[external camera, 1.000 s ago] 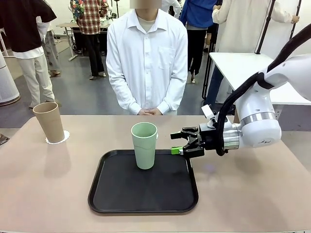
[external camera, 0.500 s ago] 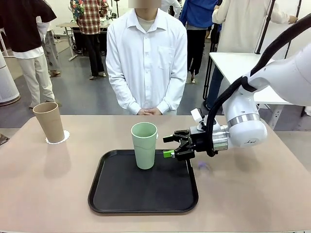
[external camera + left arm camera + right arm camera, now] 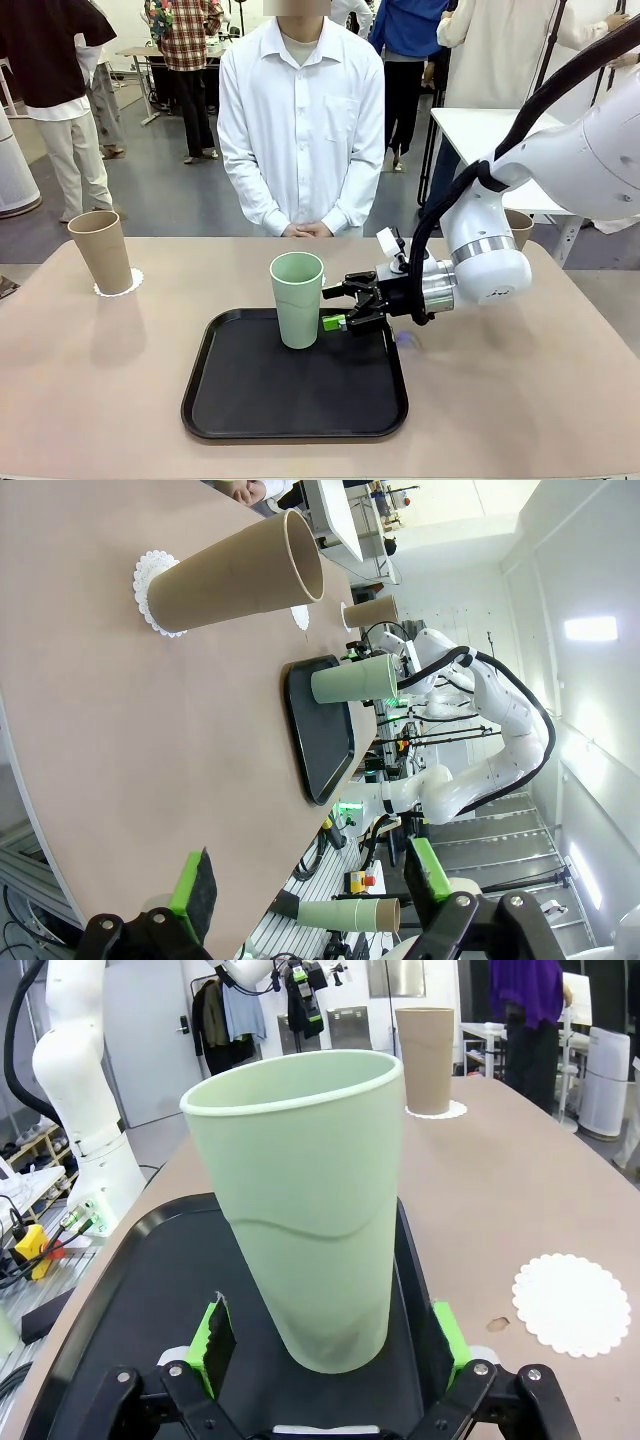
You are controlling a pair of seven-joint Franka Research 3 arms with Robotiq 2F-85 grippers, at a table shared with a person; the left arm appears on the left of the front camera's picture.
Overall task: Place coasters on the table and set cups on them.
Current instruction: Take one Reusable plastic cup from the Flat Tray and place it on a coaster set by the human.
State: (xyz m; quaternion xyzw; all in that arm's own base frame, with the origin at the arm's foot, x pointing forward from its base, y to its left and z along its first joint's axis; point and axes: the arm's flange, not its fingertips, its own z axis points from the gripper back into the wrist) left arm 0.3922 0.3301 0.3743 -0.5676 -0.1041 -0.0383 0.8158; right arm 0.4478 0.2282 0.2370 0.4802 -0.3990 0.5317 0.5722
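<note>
One tan cup (image 3: 103,250) already upright on its coaster (image 3: 133,284) at the tabletop's (image 3: 90,380) left far corner, a second tan cup (image 3: 368,612) standing beyond the tray (image 3: 240,400); mint cup (image 3: 297,298) not yet moved, upright on the tray. Right tool (image 3: 345,305) spread wide, fingers nearing the mint cup without closing; left tool (image 3: 310,880) spread too, holding nothing. Left to do, by the look of it: grip, lift, set on the bare coaster (image 3: 571,1303) beside the tray.

The right gripper (image 3: 340,304) is reaching over the black tray (image 3: 295,415), jaws spread, seemingly just beside the mint green cup (image 3: 297,299). A tan cup (image 3: 101,251) is sitting on a coaster (image 3: 135,283) far left, and a person (image 3: 301,125) is standing opposite.
</note>
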